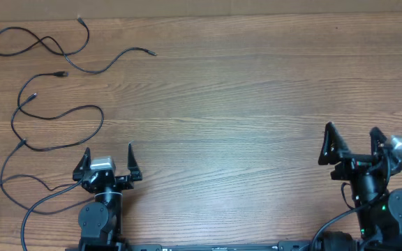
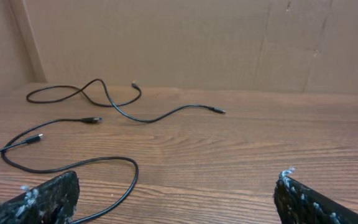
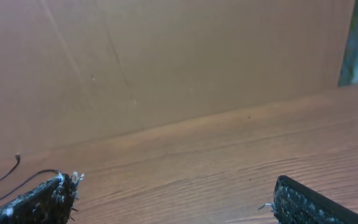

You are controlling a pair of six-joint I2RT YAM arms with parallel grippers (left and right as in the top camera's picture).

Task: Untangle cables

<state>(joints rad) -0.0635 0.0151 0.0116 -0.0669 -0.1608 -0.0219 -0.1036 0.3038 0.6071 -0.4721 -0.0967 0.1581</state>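
The cables are all on the left side of the table (image 1: pixel 257 104). None are on the right side. One cable (image 1: pixel 93 72) lies at the far left corner. It makes a loop and then a wavy tail that ends in a small plug. It seems to lie by itself, not touching the others.

Closer to the robot are more wavy cords (image 1: pixel 100 111). They run down the left edge of the table. In the left wrist view I can see two small plugs close together (image 2: pixel 95 119), so I think there are two cords here. They look like they cross each other near the left edge. It is hard to tell for sure, because the cords are so thin.

The left gripper (image 1: pixel 109 162) sits near the front edge, just beside the wavy cords. Its fingers are spread wide and hold nothing. The right gripper (image 1: pixel 352 131) is well apart from the cords, on the other side. Its fingers are spread wide too, and it is empty.

I think the job is partly done. One cord is free, but the closer ones still need to be pulled apart.

The next move is most likely for the left arm, since it is near. It needs to reach out to a cord, come down low, pinch it near a plug, and drag it away from the other one. The cord is very thin, so the fingers must close right on it.
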